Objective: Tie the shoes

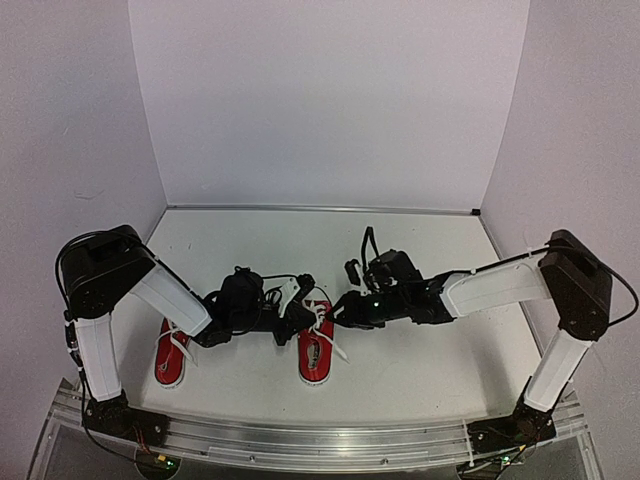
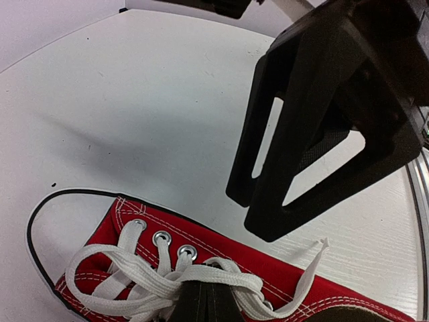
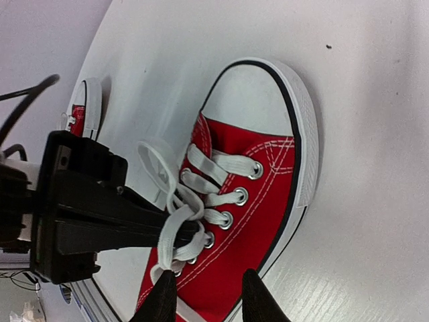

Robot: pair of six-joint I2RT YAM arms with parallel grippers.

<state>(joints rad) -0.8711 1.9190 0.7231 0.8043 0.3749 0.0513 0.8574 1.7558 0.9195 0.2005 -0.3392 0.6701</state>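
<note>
The left tool [image 3: 196,232] is pinched shut on the white lace [image 3: 166,238] of the right-hand red canvas sneaker [image 3: 261,201], lying toe-away on the white desk [image 1: 400,240]. Coming from the right, the right tool [image 3: 210,296], half open and seemingly empty, hovers just above its laces.

The whole table [image 1: 420,350] is viewed from high above its near edge, looking down and forward. Both wrist views are taken close and low over the same red shoe [image 1: 316,365]. It is cut off at the bottom of the left wrist view and fills centre right of the right wrist view.
</note>
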